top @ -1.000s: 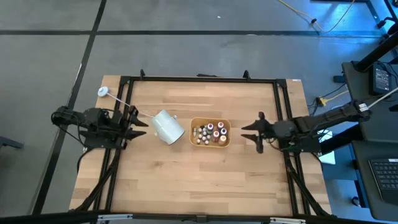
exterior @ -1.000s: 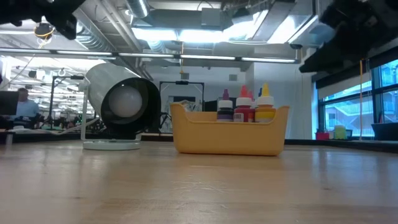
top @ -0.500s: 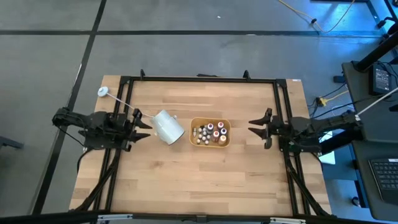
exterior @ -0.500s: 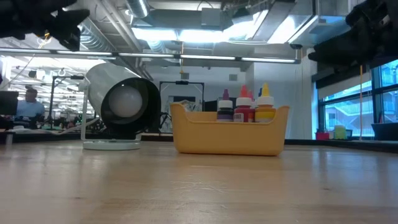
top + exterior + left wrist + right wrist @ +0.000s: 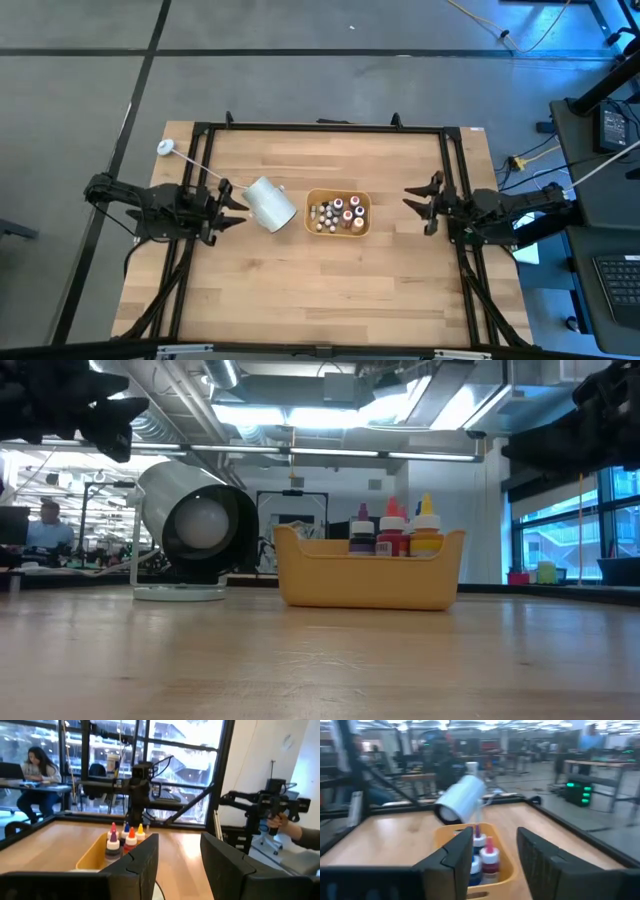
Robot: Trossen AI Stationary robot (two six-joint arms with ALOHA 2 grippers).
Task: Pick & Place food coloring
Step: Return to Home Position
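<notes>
Many food coloring bottles (image 5: 338, 213) in tray (image 5: 309, 213) | between left gripper (image 5: 236, 203), right gripper (image 5: 412, 205)

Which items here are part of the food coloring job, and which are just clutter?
Job: food coloring bottles, in the yellow tray; left claw, right claw, both open, empty.
Lying about: white lamp on its stand beside the tray; white disc on a cord.

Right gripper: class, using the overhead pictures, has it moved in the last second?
Yes. The right gripper has drawn back slightly from the orange tray, toward the table's right edge.
</notes>
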